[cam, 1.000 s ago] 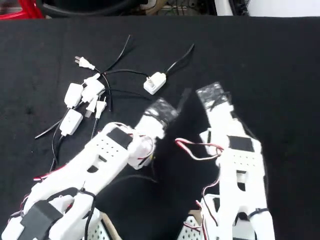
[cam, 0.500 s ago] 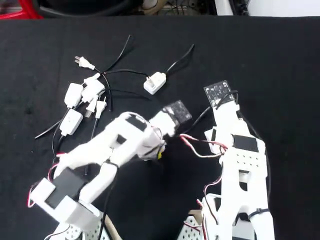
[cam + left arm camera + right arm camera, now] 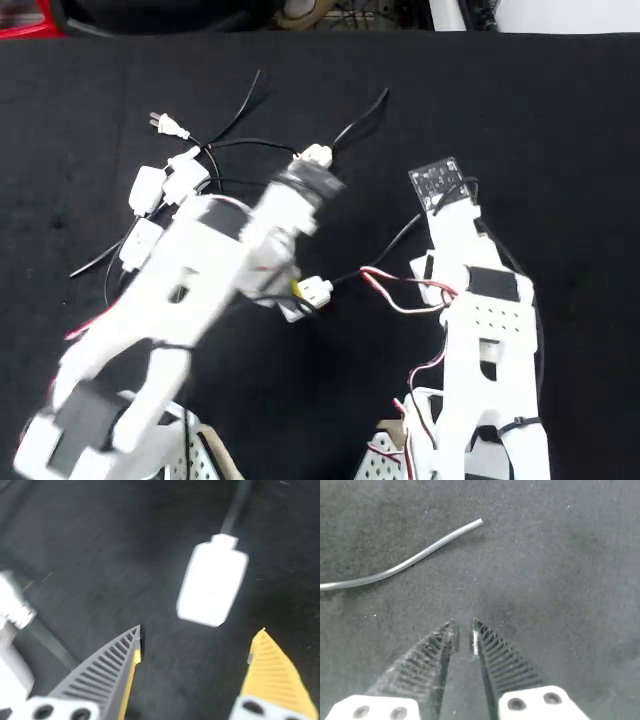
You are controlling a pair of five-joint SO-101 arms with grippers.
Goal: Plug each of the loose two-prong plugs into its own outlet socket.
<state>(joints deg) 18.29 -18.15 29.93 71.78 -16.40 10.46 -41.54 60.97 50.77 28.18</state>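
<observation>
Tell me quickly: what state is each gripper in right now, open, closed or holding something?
Left gripper: open, holding nothing; a white outlet socket lies just ahead of it.
Right gripper: closed, holding nothing.

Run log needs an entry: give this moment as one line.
left pincer: open, aimed at outlet socket | right pincer: shut, over table near cord
</observation>
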